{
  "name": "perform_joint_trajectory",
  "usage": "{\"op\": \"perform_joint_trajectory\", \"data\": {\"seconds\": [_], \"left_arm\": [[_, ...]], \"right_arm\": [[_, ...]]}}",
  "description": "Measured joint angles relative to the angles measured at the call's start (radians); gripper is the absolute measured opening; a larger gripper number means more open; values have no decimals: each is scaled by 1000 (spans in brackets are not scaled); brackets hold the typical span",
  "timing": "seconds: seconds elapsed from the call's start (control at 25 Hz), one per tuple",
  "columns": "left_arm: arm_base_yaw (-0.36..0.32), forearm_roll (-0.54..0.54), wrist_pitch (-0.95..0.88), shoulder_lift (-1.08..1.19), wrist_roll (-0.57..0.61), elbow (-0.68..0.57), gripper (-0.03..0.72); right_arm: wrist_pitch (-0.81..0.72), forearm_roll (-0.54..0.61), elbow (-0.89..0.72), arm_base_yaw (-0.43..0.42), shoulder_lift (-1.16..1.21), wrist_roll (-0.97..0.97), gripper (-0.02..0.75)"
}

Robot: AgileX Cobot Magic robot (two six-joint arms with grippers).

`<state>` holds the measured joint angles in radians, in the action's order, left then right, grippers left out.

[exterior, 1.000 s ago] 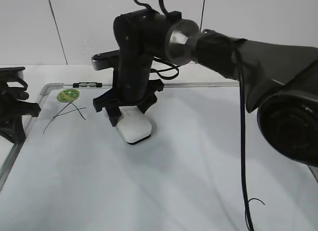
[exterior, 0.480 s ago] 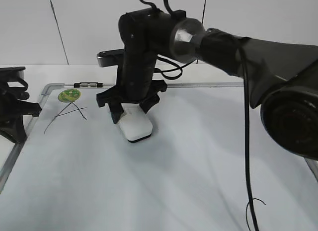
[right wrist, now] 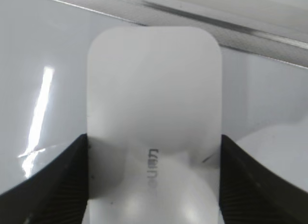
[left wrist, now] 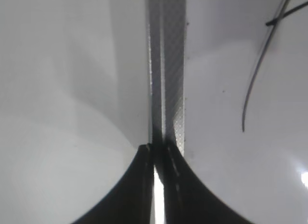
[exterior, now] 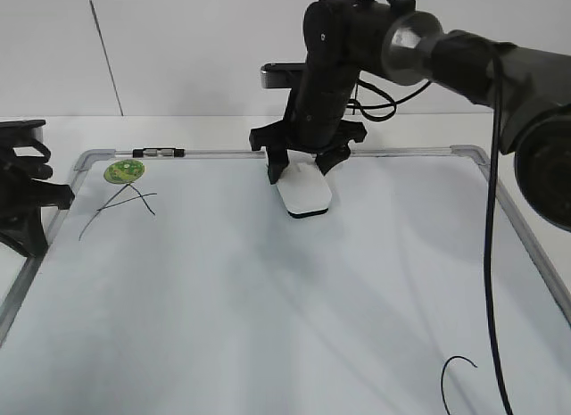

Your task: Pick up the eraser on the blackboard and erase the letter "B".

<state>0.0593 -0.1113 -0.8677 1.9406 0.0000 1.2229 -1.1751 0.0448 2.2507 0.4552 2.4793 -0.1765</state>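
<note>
Right pincer (exterior: 304, 170) grips eraser (exterior: 304, 195), upper centre of blackboard (exterior: 268, 308); left pincer (left wrist: 155, 151) closed, idle. No "B" visible; I keep felt flat, pressure even.

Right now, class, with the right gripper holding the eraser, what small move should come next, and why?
Probably open the right gripper and leave the eraser on the blackboard. No "B" shows there, only the crossed strokes at left and a curve near the front edge; anything under the eraser is hidden.
</note>
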Motion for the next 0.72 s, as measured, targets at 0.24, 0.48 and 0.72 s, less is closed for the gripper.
{"op": "perform_joint_trajectory", "data": {"seconds": [0.24,0.48,0.72], "left_arm": [[0,0,-2,0,0,0,16],[0,0,-5,0,0,0,16],[0,0,-5,0,0,0,16]], "right_arm": [[7,82,-34,-9,-38,57,536],[-45,11,-288,-12,-216,89,536],[-47,-45,-525,-53,-441,91,536]]}}
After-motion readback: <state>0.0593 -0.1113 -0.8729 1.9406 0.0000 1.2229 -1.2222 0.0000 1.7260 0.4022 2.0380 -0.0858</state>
